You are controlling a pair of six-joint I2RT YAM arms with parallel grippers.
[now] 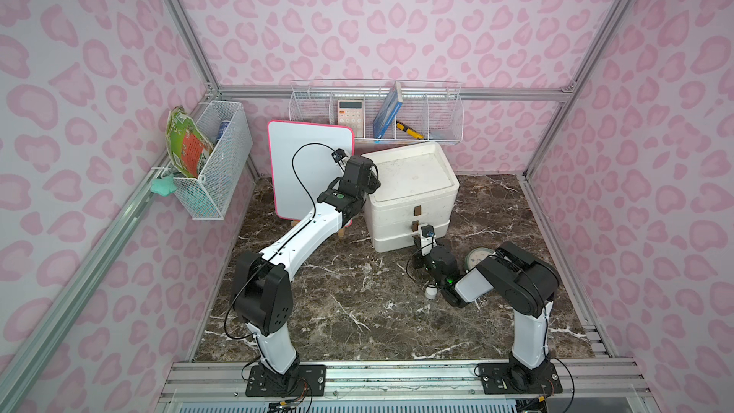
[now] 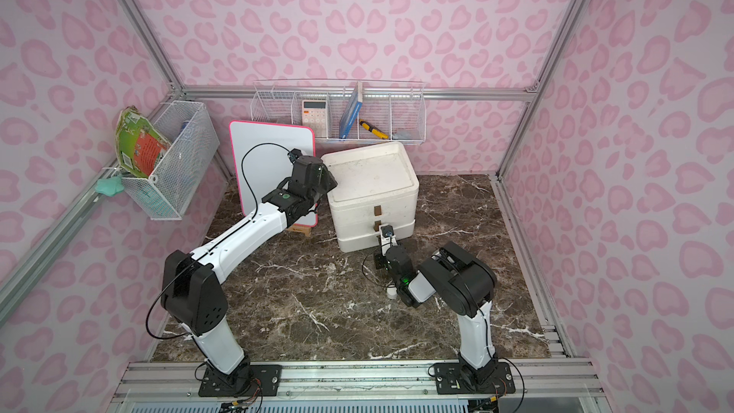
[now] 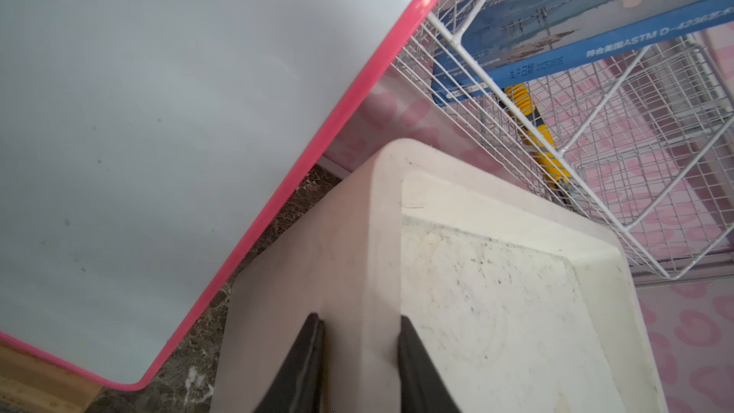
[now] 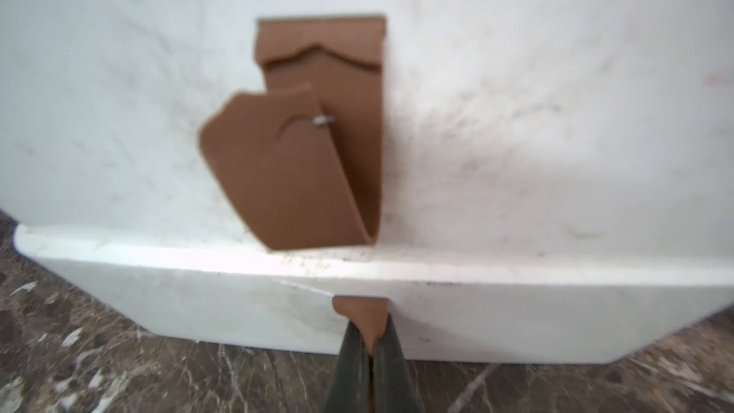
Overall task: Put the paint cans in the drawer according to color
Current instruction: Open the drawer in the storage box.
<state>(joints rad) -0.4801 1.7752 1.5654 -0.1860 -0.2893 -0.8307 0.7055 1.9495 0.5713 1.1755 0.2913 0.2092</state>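
Starting only: right gripper (image 4: 371, 337) pinches brown tab (image 4: 359, 313) of btm drawer (image 4: 198, 311); left gripper (image 3: 361, 331) clamps chest (image 1: 413, 188) rim. Drawers look shut, prob. nothing stowed. One white-lid paint can (image 1: 431, 292) on tabletop (image 1: 349, 299) by right arm (image 1: 516, 280); rest unseen.

glossy whiteboard (image 3: 159, 113), matt scuffed drawer (image 1: 413, 176), marble tabletop (image 1: 337, 311)

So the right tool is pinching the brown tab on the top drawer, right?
Not quite. The right tool is pinching the brown tab on the bottom drawer, the one sitting on the table, not the top one. The right wrist view shows it up close.
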